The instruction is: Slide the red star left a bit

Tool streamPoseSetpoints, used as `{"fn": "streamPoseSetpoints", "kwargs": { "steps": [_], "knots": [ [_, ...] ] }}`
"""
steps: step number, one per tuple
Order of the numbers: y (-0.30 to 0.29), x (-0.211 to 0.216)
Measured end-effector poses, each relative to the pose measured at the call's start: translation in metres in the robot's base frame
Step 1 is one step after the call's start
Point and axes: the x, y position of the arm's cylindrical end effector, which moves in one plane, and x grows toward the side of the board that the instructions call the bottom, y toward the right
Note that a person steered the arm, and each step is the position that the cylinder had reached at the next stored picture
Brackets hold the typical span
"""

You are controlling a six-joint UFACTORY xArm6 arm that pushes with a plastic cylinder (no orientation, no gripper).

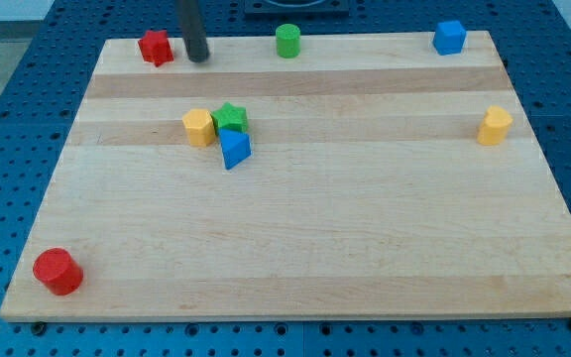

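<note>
The red star point(155, 47) lies at the view's top left corner of the wooden board point(365, 238). My tip point(199, 59) stands just to the star's right, a small gap apart, with the dark rod rising out of the view's top. A green star point(231, 117), a yellow block point(198, 127) and a blue triangular block point(234, 149) sit clustered left of the board's centre.
A green cylinder point(287, 41) stands at the top centre and a blue cube point(449, 37) at the top right. A yellow block point(495, 126) sits near the right edge. A red cylinder point(57, 271) sits at the bottom left corner. Blue pegboard surrounds the board.
</note>
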Motion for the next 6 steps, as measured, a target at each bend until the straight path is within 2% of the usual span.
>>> {"fn": "streamPoseSetpoints", "kwargs": {
  "steps": [1, 3, 4, 5, 6],
  "knots": [
    [-0.014, 0.002],
    [-0.084, -0.034],
    [-0.085, -0.034],
    [-0.055, -0.017],
    [-0.093, 0.000]
  ]
}}
